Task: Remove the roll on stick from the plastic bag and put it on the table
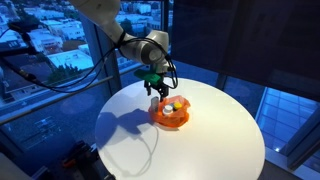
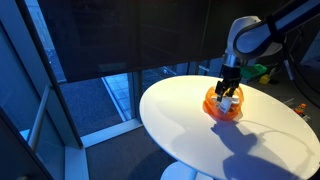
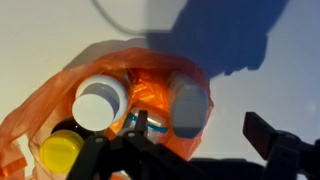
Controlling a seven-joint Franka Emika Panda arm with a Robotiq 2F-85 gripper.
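Observation:
An orange plastic bag [image 3: 40, 110] lies open on the round white table [image 1: 200, 140]; it shows in both exterior views [image 1: 171, 113] [image 2: 222, 106]. In the wrist view it holds a grey round-topped roll on stick [image 3: 188, 105], a white-capped bottle [image 3: 98, 103], a yellow-capped item [image 3: 60, 150] and a blue-and-white item [image 3: 135, 125]. My gripper [image 3: 190, 150] is open, just above the bag, its fingers on either side of the grey stick without touching it. It also shows in both exterior views [image 1: 158, 92] [image 2: 228, 90].
The table's edge [image 2: 150, 120] curves round close to the bag on one side. Dark windows [image 1: 90, 65] and a railing stand behind the table. Cables hang from the arm.

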